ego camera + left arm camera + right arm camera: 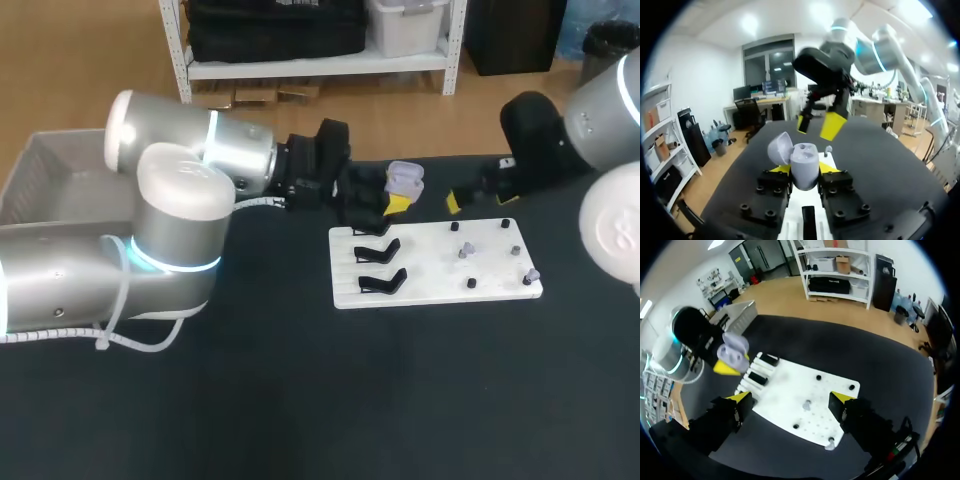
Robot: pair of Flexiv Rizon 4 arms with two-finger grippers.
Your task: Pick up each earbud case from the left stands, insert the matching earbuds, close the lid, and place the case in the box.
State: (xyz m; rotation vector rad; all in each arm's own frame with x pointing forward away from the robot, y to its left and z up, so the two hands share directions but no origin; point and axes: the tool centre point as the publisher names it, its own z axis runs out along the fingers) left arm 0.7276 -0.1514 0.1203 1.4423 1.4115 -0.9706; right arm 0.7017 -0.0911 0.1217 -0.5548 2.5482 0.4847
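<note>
— Overhead, what sat on the black table (300, 400)?
— A white board (440, 285) with black stands (383, 283) just below the left gripper (396, 197). The box (40, 180) was far behind it.
— Its wrist view?
— Fingers clamped on the lilac earbud case (804, 167), lid up.
— The right's?
— The right gripper (791, 398) was spread and empty above the board.

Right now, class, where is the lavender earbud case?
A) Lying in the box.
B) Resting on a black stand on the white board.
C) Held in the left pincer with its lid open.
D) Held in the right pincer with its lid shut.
C: the lavender earbud case sits between the yellow tips of the left pincer, lid swung up, clear of the white board.
</note>
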